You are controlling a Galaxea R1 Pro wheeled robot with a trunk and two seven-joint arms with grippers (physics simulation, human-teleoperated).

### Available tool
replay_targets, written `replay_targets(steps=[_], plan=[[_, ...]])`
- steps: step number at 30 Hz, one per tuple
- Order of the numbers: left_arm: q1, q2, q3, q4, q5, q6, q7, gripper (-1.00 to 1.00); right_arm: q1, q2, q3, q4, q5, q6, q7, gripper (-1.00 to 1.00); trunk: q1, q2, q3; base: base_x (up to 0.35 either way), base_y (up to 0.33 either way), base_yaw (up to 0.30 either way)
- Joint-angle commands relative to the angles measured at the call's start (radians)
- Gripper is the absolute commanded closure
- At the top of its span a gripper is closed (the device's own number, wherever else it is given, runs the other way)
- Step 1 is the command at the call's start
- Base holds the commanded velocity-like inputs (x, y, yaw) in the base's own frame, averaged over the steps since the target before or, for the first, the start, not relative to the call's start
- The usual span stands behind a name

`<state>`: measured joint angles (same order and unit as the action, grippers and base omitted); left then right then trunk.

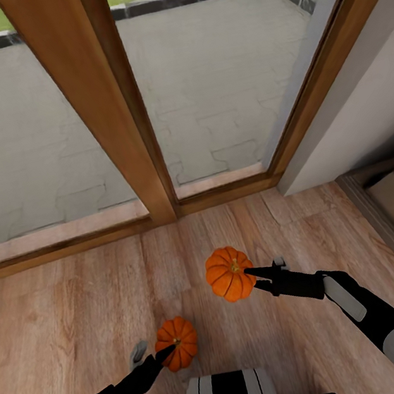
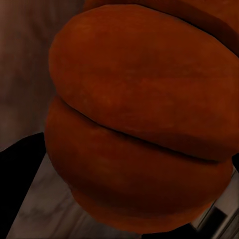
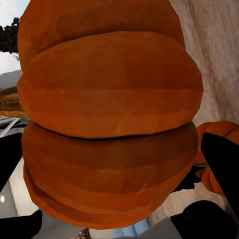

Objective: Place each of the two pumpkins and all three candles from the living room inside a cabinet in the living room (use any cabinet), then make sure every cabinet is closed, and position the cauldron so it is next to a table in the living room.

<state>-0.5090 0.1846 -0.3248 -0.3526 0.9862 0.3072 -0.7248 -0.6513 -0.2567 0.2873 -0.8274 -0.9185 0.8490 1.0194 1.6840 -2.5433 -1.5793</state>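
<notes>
— What is closest to you?
— My left hand grips one pumpkin. My right hand grips the other pumpkin, above the wood floor.
— What is ahead?
— A big glass door.

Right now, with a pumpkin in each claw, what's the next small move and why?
Probably turn the base away from the glass doors with wooden frames to look for the cabinet. The left claw holds one small round orange ribbed pumpkin, the right claw holds the other, both lifted above the wooden plank floor.
</notes>
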Motion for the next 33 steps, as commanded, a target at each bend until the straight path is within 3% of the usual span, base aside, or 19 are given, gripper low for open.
replay_targets(steps=[1,5,8,11,15,20,24,26,27,33], plan=[[0.000,0.002,-0.004,-0.001,0.009,0.009,0.000,1.00,-0.001,-0.001,0.003,0.000,-0.005,0.004,-0.001,1.00,-0.001,0.000,0.003,0.000,0.000,0.000],[-0.001,0.006,-0.002,-0.007,0.009,0.010,-0.002,1.00,-0.001,-0.001,0.003,0.001,-0.005,0.003,-0.002,1.00,-0.002,0.001,0.019,0.000,0.000,0.000],[-0.001,0.033,-0.001,-0.030,0.020,0.018,-0.005,1.00,-0.001,-0.001,0.003,0.001,-0.004,0.001,-0.002,1.00,-0.004,0.002,0.031,0.000,0.000,0.000],[-0.001,0.071,0.001,-0.058,0.025,0.025,-0.059,1.00,-0.001,-0.001,0.003,0.002,-0.003,-0.002,-0.004,1.00,-0.005,0.002,0.042,0.000,0.000,0.000],[-0.001,0.118,0.021,-0.084,0.027,0.089,-0.102,1.00,-0.001,-0.001,0.003,0.004,-0.001,-0.004,-0.009,1.00,-0.007,0.003,0.058,0.000,0.000,0.000],[-0.001,0.149,0.073,-0.103,0.027,0.112,-0.110,1.00,-0.001,-0.001,0.003,0.007,0.000,-0.004,-0.011,1.00,-0.009,0.004,0.077,0.000,0.000,0.000],[0.000,0.161,0.082,-0.109,0.025,0.138,-0.137,1.00,-0.001,0.000,0.002,0.031,0.000,-0.005,-0.010,1.00,-0.011,0.005,0.092,0.000,0.000,0.000],[0.000,0.170,0.083,-0.109,0.025,0.152,-0.172,1.00,-0.001,0.000,0.001,0.037,0.000,-0.005,-0.010,1.00,-0.012,0.006,0.100,0.000,0.000,0.000],[0.000,0.186,0.084,-0.109,0.025,0.161,-0.218,1.00,-0.001,0.001,0.001,0.040,0.001,-0.005,-0.010,1.00,-0.012,0.006,0.104,0.000,0.000,0.000],[0.000,0.200,0.084,-0.110,0.027,0.179,-0.238,1.00,-0.001,0.001,0.001,0.042,0.001,-0.005,-0.010,1.00,-0.015,0.008,0.127,0.000,0.000,0.000]])
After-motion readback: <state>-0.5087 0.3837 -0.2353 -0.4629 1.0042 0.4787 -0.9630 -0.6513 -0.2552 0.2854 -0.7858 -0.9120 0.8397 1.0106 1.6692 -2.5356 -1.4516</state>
